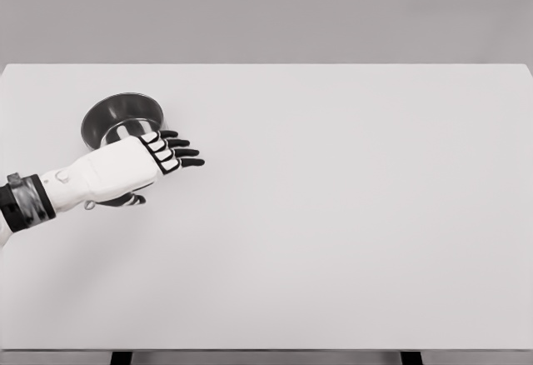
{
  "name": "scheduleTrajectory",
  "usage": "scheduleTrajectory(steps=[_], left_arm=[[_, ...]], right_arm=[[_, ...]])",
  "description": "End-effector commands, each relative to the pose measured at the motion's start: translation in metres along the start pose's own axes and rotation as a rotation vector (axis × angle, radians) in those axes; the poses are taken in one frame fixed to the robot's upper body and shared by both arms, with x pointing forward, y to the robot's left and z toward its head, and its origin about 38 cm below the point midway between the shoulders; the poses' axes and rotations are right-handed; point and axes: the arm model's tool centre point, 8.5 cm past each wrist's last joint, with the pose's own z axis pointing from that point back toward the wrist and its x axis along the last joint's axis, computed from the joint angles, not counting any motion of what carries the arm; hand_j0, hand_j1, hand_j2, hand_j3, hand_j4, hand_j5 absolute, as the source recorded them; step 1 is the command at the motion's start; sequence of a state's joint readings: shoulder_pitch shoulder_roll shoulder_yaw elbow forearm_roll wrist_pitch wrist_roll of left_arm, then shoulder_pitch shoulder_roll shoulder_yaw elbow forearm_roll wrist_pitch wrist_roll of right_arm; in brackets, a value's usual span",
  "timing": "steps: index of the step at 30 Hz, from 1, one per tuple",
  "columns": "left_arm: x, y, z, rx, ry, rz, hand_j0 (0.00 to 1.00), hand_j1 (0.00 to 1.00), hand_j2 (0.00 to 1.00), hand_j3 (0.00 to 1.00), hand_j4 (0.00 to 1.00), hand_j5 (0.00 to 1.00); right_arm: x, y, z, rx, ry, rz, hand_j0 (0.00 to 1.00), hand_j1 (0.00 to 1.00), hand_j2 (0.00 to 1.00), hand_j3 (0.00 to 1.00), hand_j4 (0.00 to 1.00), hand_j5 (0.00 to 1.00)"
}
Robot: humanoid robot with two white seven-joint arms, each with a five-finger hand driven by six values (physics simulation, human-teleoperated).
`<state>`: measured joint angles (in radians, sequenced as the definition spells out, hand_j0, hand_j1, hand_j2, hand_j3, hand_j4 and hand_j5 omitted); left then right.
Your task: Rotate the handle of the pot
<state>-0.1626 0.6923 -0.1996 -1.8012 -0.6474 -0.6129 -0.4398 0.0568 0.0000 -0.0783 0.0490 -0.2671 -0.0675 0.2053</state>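
Head view shows a broad white table [333, 215] filling most of the picture, with a plain grey wall behind its far edge and two dark legs just visible under its near edge. A round metal pot [123, 117] stands upright on the table, near the left edge and closer to the far edge than to the near one; its shiny inner wall and dark bottom are open to the camera. The pot's near rim is covered by the hand, so the handle cannot be traced in full; only a small pale metal piece shows under the wrist, close to the thumb, and it cannot be told for sure whether that is the handle's end.

The left hand [133, 167] comes in from the left edge on a white forearm with a dark band at the wrist. It lies just in front of the pot, toward the near edge, back upward, overlapping the pot's near rim. Its four black-tipped fingers [179, 152] are stretched out and slightly fanned, pointing toward the right edge, and they close on nothing. The dark thumb is tucked beneath the palm. Whether the palm touches the pot cannot be told from this angle.

The right arm does not show anywhere in this view.
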Motion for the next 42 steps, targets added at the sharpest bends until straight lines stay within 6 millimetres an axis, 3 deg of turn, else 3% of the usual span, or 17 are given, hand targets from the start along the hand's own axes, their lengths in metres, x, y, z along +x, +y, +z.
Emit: scheduleTrajectory(steps=[1, 24, 42], left_arm=[[-0.002, 0.0, 0.001, -0.003, 0.009, -0.007, 1.0, 1.0, 1.0, 1.0, 1.0, 1.0], [-0.009, -0.006, 0.008, -0.026, 0.049, -0.015, 1.0, 1.0, 1.0, 1.0, 1.0, 1.0], [-0.03, -0.011, 0.024, -0.041, 0.12, 0.006, 1.0, 1.0, 1.0, 1.0, 1.0, 1.0]], right_arm=[[0.0, 0.0, 0.0, 0.0, 0.0, 0.0, 1.0, 1.0, 1.0, 1.0, 1.0, 1.0], [0.0, 0.0, 0.0, 0.0, 0.0, 0.0, 1.0, 1.0, 1.0, 1.0, 1.0, 1.0], [0.0, 0.0, 0.0, 0.0, 0.0, 0.0, 1.0, 1.0, 1.0, 1.0, 1.0, 1.0]])
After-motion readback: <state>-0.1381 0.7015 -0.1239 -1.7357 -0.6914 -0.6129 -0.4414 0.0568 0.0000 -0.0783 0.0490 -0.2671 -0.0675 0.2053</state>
